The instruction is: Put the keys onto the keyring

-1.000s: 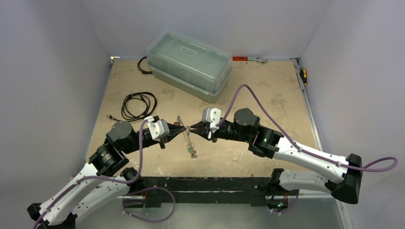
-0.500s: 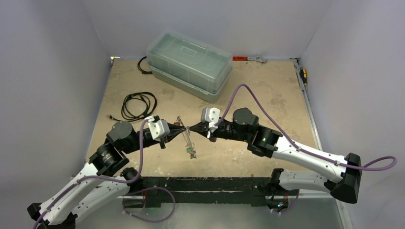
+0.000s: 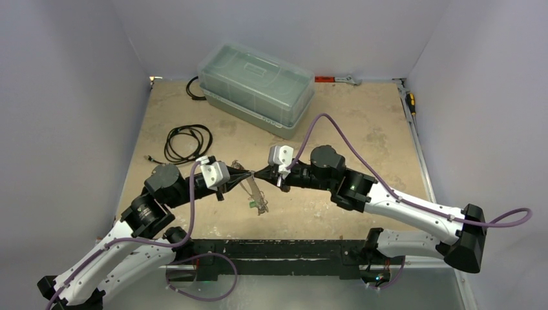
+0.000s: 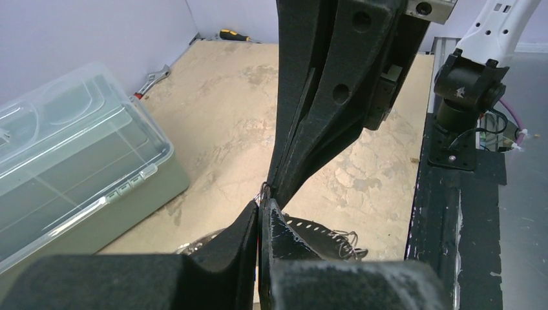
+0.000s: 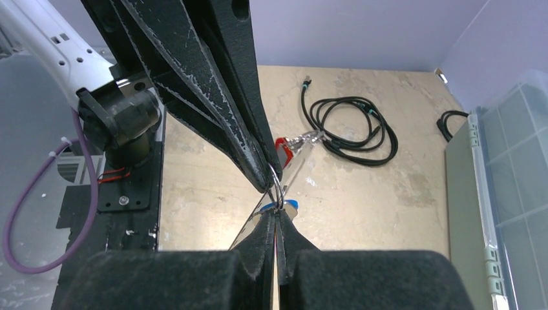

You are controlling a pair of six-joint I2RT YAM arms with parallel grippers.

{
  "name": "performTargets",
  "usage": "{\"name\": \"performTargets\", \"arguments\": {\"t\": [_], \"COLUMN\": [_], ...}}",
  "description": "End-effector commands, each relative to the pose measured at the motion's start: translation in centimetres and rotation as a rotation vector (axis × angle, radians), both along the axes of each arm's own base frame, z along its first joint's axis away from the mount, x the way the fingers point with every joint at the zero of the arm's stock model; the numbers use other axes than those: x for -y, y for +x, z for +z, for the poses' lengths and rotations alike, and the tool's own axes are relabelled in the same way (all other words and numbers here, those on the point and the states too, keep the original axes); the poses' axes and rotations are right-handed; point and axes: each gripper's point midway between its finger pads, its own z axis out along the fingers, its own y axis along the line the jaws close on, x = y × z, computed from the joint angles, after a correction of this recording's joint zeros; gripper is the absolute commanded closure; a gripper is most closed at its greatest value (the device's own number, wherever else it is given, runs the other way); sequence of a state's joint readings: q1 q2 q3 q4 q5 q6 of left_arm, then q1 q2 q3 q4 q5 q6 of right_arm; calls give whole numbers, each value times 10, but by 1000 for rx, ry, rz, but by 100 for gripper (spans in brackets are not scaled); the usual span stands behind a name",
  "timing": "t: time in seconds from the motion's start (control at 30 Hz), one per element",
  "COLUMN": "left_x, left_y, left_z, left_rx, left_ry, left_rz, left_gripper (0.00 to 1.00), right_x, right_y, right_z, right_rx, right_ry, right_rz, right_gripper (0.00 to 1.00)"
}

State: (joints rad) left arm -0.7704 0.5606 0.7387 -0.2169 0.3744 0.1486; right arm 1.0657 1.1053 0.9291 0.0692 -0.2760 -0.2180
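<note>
Above the middle of the desk [image 3: 362, 135] the two arms meet tip to tip. The left tool [image 3: 248, 175] is closed tight, and the keyring [image 4: 315, 227], a flat grey metal piece with small holes along its rim, comes out from beside its fingertips and is held off the desk. From above the keyring shows nearly edge-on, slanting from the two tips down toward the near edge. The keys [image 3: 259, 205] hang in a small bunch at its lower end. The right tool [image 3: 260, 174] is also fully closed, its tips almost touching those of the left tool. In the right wrist view a thin wire loop [image 5: 278, 184] arcs between the two sets of tips and ends at the right tool's own. Whether the loop is truly pinched there cannot be told. A blue tag [image 5: 290, 205] sits just beside those tips, and a red tag [image 5: 282, 148] lies farther along the keyring. A coiled black cable [image 3: 187, 142] lies on the desk to the left, well apart. A clear-lidded storage box [image 3: 255, 87] stands near the back wall.
</note>
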Motion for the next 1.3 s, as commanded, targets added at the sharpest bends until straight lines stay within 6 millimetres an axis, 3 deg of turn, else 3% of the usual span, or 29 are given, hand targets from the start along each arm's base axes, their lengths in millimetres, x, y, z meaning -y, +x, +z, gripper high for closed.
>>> {"name": "performTargets", "arguments": {"t": [0.0, 0.27, 0.37, 0.5, 0.67, 0.9, 1.27], "left_x": [-2, -2, -1, 0, 1, 4, 6], "left_y": [4, 8, 8, 7, 4, 0, -6], "left_z": [35, 31, 31, 29, 29, 28, 28], "left_rx": [79, 72, 70, 67, 69, 67, 67], "left_ry": [-99, -91, -89, -86, -87, -84, -87], "left_rz": [19, 33, 30, 23, 7, -29, -62], "left_gripper": [100, 100, 100, 100, 100, 100, 100], "right_x": [-3, -2, -2, 9, 21, 21, 4], "right_y": [-1, -12, -15, 1, 2, -1, -8], "right_z": [-7, 1, 7, 17, 39, 60, 50], "right_rx": [-6, -8, -5, 26, 59, 85, 69], "right_ry": [-13, 0, 3, 17, 68, 88, 20], "right_rz": [10, 53, 54, -54, -88, -71, 22], "right_gripper": [100, 100, 87, 67, 59, 59, 73]}}
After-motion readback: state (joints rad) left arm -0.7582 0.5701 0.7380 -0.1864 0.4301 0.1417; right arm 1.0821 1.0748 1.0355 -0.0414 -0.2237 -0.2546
